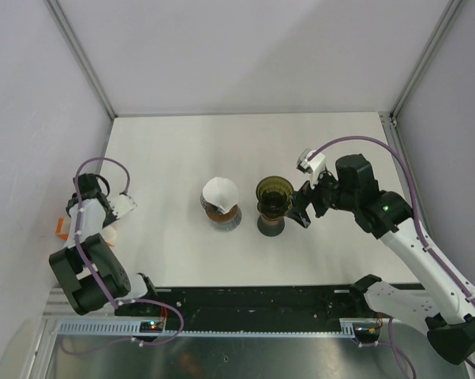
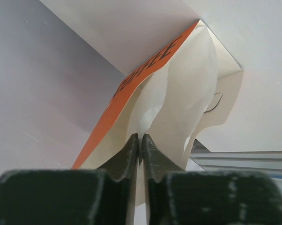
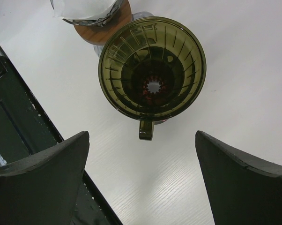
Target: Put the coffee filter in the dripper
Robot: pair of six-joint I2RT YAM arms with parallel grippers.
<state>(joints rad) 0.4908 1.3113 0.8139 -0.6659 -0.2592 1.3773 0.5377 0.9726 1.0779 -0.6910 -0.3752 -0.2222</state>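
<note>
The olive-green glass dripper (image 1: 274,193) stands empty at the table's middle; it fills the right wrist view (image 3: 152,65), handle toward me. My right gripper (image 1: 302,212) is open just right of it, jaws wide apart (image 3: 141,134) and holding nothing. My left gripper (image 1: 68,223) is at the table's far left edge. In the left wrist view it (image 2: 141,138) is shut on a white paper coffee filter (image 2: 188,93) that sticks out of an orange-edged filter packet (image 2: 131,89).
A second dripper with a white filter (image 1: 220,192) sits on a wood-collared glass server (image 1: 222,215) left of the green dripper, also in the right wrist view (image 3: 85,9). A black rail (image 1: 245,300) runs along the near edge. Grey walls enclose the table.
</note>
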